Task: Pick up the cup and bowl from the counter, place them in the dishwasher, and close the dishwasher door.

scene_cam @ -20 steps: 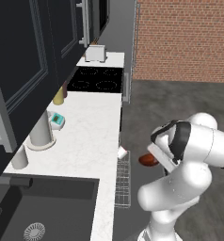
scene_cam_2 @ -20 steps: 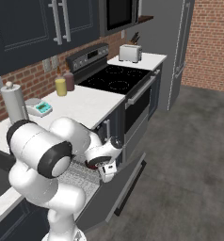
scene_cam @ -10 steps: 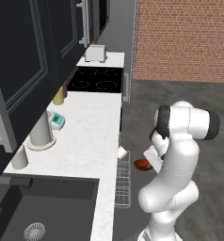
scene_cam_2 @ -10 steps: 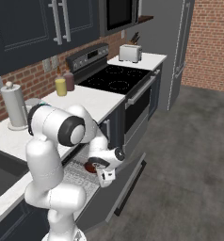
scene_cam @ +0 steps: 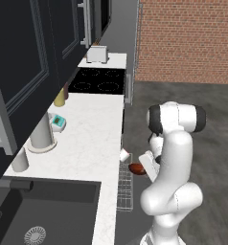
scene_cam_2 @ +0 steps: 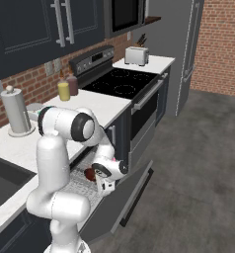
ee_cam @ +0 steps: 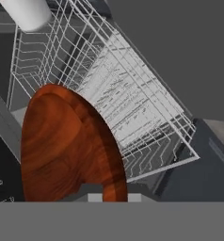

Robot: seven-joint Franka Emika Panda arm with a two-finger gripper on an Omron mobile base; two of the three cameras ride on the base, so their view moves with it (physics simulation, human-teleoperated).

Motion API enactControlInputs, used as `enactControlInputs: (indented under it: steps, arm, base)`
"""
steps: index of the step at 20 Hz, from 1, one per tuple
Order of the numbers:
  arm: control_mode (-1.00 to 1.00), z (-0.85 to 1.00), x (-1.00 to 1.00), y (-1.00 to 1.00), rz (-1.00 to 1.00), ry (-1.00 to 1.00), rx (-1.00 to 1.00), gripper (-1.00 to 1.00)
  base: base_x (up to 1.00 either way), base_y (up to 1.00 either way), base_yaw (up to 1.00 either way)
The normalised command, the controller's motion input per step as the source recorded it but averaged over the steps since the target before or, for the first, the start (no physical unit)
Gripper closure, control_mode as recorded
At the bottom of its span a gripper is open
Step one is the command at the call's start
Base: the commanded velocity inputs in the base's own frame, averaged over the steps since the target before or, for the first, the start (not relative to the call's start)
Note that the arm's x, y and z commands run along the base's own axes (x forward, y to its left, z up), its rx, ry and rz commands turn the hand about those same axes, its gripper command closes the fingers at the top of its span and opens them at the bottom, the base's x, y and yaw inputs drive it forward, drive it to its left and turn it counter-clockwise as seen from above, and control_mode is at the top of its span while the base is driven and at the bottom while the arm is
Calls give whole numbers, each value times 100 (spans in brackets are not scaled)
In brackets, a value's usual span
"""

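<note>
The glossy red-brown bowl (scene_cam: 136, 168) hangs on edge just above the dishwasher's wire rack (scene_cam: 125, 193), with my gripper (scene_cam: 147, 165) shut on its rim. Seen from the hand, the bowl (ee_cam: 67, 141) fills the lower left, its rim between my fingertips, and the rack (ee_cam: 137, 103) spreads out behind it. The white cup (scene_cam: 124, 154) lies tilted at the rack's far end, next to the counter (scene_cam: 89, 139) edge; the hand view has the cup (ee_cam: 24, 12) at the top left. From the right, the bowl (scene_cam_2: 90, 173) is over the rack (scene_cam_2: 79, 186), and the dishwasher door (scene_cam_2: 127, 195) hangs open.
On the counter stand a paper towel roll (scene_cam: 41, 134), a teal item (scene_cam: 57, 122), a yellow bottle (scene_cam: 60, 98) and an off-white jar (scene_cam: 20, 160). The black sink (scene_cam: 44, 210) is near left. Further on are the stovetop (scene_cam: 99, 80) and toaster (scene_cam: 97, 54). Open floor lies to the right.
The arm's elbow has swung upright, and the hand has carried the bowl a little leftward and down over the rack. The cup has not moved.
</note>
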Motion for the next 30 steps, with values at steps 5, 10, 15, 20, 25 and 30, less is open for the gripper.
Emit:
enactControlInputs:
  steps: [5,10,15,20,25,30]
  arm:
    - [-100,-30,54,22,0,5,9,100]
    - [-100,-30,50,14,0,5,8,100]
    - [-100,-37,42,12,0,6,5,100]
    - [-100,-38,28,26,0,6,3,100]
    - [-100,-39,31,29,-1,8,2,100]
    - [-100,-30,42,24,-3,6,3,100]
  base:
    - [0,0,0]
    - [0,0,0]
    - [0,0,0]
    - [0,0,0]
    - [0,0,0]
    - [0,0,0]
